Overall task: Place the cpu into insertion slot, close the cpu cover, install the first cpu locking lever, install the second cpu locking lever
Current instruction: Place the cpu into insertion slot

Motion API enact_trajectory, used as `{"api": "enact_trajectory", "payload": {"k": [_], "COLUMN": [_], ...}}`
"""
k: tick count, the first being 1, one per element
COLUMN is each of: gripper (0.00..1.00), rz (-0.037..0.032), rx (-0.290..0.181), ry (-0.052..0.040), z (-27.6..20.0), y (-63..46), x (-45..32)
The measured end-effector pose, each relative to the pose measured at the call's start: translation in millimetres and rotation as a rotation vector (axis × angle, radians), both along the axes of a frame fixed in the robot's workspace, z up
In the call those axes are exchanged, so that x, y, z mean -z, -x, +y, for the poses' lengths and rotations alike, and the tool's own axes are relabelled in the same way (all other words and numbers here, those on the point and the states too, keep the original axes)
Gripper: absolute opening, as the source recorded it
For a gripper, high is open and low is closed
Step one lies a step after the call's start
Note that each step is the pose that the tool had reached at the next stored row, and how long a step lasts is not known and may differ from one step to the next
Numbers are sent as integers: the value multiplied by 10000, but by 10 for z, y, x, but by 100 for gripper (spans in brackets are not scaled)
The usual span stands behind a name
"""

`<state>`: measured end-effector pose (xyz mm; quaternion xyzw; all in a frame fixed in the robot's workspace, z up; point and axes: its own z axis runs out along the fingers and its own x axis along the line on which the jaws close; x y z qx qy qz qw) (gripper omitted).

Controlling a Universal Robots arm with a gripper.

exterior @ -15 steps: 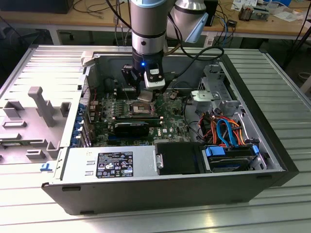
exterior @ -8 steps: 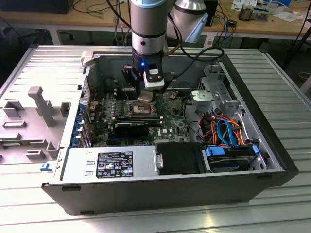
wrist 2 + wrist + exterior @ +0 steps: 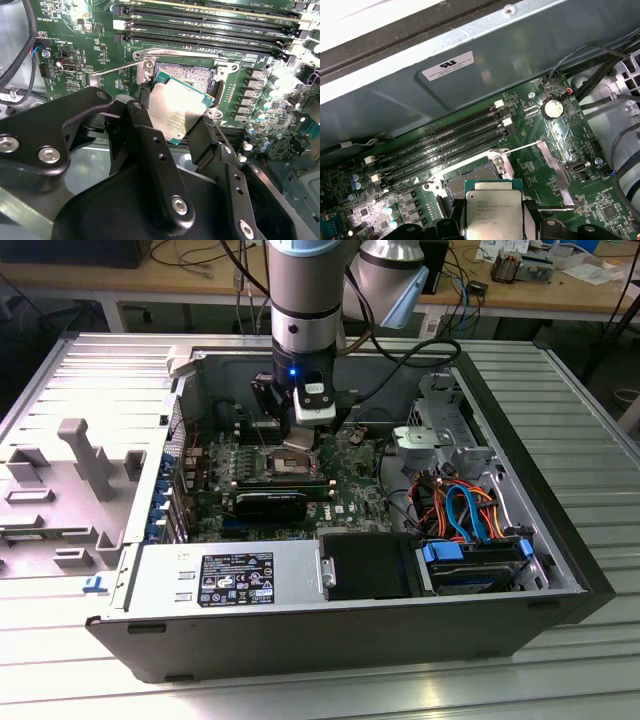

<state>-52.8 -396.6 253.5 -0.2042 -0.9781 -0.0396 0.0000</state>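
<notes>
One cpu, one open slot: the chip hangs clamped above the recess.

The gripper [image 3: 175, 122] is narrowed onto the single cpu [image 3: 176, 106], its two fingers [image 3: 150, 145] pressing two opposite edges. The chip hangs tilted over the nearer edge of the one insertion slot [image 3: 189, 75], not seated, and the pin field beyond it lies bare. Four long memory slots [image 3: 445, 145] run along the slot's far edge. Two thin locking levers [image 3: 525, 146] stick out past its rim, one at each side. The cpu cover [image 3: 555, 167] stands raised at one side, off the recess. In the exterior view the slot lies mid-board on the green motherboard [image 3: 355, 480], with a long black block [image 3: 270, 503] just beside it and the case walls [image 3: 480, 410] well apart.
</notes>
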Motion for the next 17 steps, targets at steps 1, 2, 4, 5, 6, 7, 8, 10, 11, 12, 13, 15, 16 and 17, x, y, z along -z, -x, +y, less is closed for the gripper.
{"api": "enact_trajectory", "payload": {"k": [1, 2, 4, 5, 6, 7, 8, 10, 11, 12, 13, 15, 16, 17], "gripper": [54, 54, 54, 54, 54, 54, 54, 54, 54, 54, 54, 54, 54, 54], "rz": [0, 0, 1, 0, 1, 1, 0, 0, 0, 1, 1, 1, 1, 1], "rx": [58, 94, 241, 313, 392, 452, 543, 671, 711, 755, 829, 919, 973, 1012], "ry": [3, 5, 11, 14, 19, 22, 29, 36, 37, 40, 43, 45, 47, 48], "z": [0, 0, 0, 0, 0, 0, 0, 0, 0, 0, 0, 0, 0, 0], "y": [0, 0, 0, 0, 0, 0, 0, 0, 0, 0, 0, 0, 0, 0], "x": [0, 1, 2, 3, 4, 5, 6, 8, 9, 9, 10, 11, 11, 12]}}
